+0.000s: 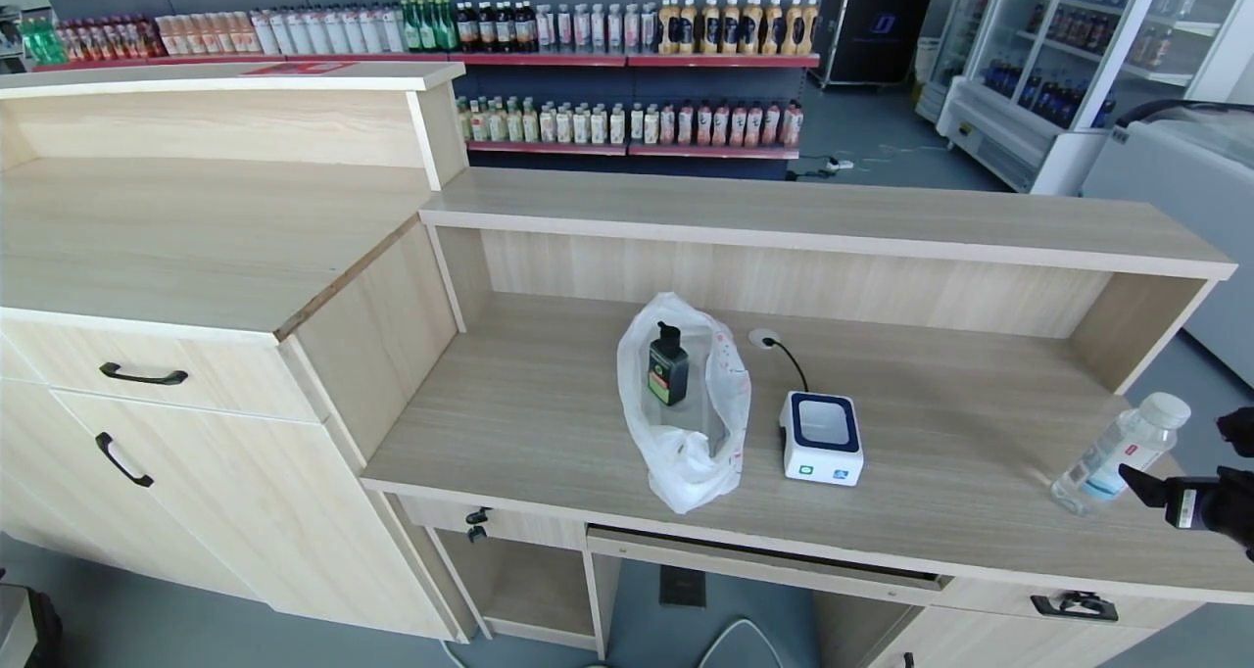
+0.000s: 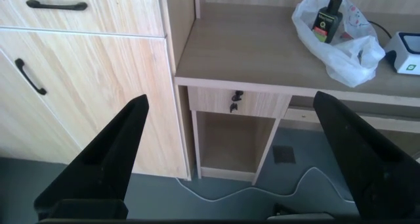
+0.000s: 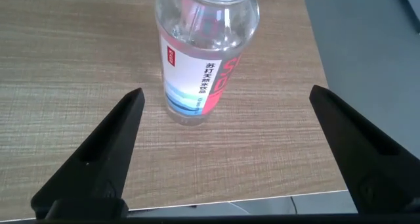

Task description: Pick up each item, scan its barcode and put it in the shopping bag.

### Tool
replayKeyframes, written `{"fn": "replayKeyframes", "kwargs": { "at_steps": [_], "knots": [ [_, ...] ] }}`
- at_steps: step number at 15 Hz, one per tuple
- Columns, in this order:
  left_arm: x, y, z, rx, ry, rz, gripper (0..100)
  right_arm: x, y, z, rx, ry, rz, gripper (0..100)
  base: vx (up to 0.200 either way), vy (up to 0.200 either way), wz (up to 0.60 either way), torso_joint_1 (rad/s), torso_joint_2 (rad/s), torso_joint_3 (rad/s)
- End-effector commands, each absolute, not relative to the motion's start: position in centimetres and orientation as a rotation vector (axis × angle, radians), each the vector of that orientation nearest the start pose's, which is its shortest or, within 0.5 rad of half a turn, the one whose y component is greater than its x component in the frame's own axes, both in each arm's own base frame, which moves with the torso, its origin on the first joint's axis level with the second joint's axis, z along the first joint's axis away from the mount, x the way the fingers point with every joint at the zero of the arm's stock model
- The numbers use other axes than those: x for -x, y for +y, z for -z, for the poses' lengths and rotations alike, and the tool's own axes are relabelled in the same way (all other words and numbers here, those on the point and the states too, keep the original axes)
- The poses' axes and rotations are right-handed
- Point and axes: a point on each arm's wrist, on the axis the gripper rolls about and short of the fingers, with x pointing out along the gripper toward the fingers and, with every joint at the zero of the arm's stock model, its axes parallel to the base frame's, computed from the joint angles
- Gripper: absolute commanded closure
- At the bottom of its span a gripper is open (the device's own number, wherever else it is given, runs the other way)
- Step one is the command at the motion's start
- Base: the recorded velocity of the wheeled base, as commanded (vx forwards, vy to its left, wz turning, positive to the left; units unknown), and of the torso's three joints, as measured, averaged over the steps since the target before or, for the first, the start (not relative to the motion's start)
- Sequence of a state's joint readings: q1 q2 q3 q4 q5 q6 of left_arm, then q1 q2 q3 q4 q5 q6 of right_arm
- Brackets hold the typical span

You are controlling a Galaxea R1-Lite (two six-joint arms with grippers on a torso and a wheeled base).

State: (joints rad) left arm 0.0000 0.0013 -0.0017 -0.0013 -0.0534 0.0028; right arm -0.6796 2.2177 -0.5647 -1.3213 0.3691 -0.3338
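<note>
A clear water bottle [image 1: 1117, 453] with a white cap stands upright near the right end of the wooden counter [image 1: 960, 472]. My right gripper [image 1: 1190, 457] is open just to its right, at bottle height, not touching it. In the right wrist view the bottle [image 3: 203, 53] stands just beyond the spread right gripper [image 3: 226, 96]. A white shopping bag [image 1: 686, 453] lies open at mid-counter with a dark pump bottle [image 1: 667, 366] inside. The white and blue scanner [image 1: 823, 436] sits to the bag's right. My left gripper [image 2: 231, 99] is open and holds nothing, low in front of the counter, above the floor.
A taller cabinet [image 1: 196, 257] with black drawer handles adjoins the counter on the left. An upper shelf [image 1: 823, 217] and back wall enclose the counter's rear. The scanner's black cable [image 1: 789, 359] runs to a hole behind it. The counter's right edge is close to the water bottle.
</note>
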Motion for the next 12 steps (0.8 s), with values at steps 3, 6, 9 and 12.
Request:
{"fn": "replayKeyframes", "kwargs": {
  "at_steps": [3, 6, 9, 12],
  "knots": [
    [2.3, -0.1, -7.6, -0.003, -0.002, 0.054, 0, -27.8, -20.5, -1.5, 0.154, 0.331, 0.221, 0, 0.0, 0.0, 0.0, 0.0, 0.0, 0.0],
    [2.3, -0.1, -7.6, -0.003, -0.002, 0.054, 0, -28.4, -20.1, -0.9, 0.162, 0.322, 0.205, 0, 0.0, 0.0, 0.0, 0.0, 0.0, 0.0],
    [2.3, -0.1, -7.6, -0.003, -0.002, 0.054, 0, -29.5, -19.3, -0.2, 0.173, 0.308, 0.17, 0, 0.0, 0.0, 0.0, 0.0, 0.0, 0.0],
    [2.3, -0.1, -7.6, -0.003, -0.002, 0.054, 0, -30.9, -19.4, 0.3, 0.187, 0.291, 0.156, 0, 0.0, 0.0, 0.0, 0.0, 0.0, 0.0]
  ]
}}
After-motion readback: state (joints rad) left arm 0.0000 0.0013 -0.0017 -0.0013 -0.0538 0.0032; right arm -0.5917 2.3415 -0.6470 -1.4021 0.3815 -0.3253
